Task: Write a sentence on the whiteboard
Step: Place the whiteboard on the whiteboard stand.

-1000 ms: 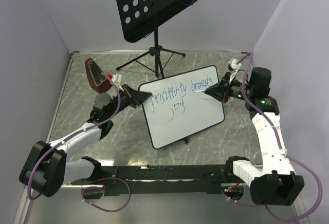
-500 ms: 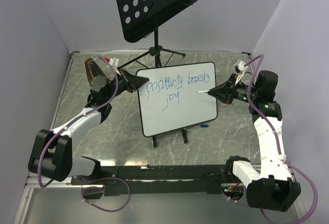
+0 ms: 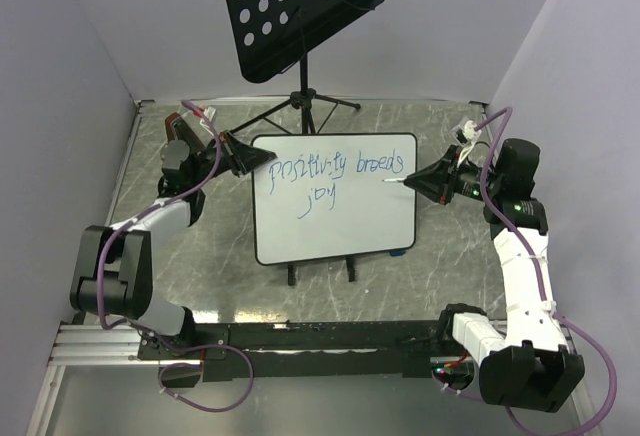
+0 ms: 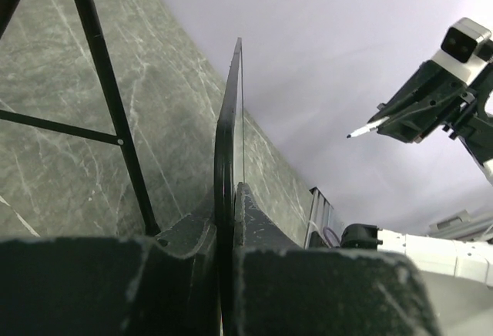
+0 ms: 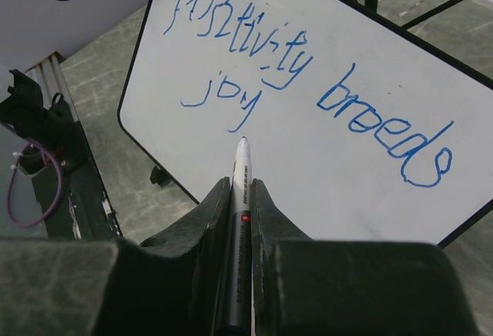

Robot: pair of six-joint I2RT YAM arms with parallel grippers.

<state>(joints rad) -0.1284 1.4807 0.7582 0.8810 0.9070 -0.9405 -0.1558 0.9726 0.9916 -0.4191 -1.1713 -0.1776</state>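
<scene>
Whiteboard edge-on, pinched between jaws; apparent pen upper right.

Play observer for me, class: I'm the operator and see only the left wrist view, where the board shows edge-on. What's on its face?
Observer: The right wrist view shows the whiteboard face-on. The sentence, in blue, reads "positivity breeds" with "joy" beneath.
Operator: Where along the board is my left gripper pinching?
Observer: From above, the left gripper is shut on the board's upper left corner.
Operator: What do those black legs belong to?
Observer: A black perforated music stand, standing behind the board.
</scene>
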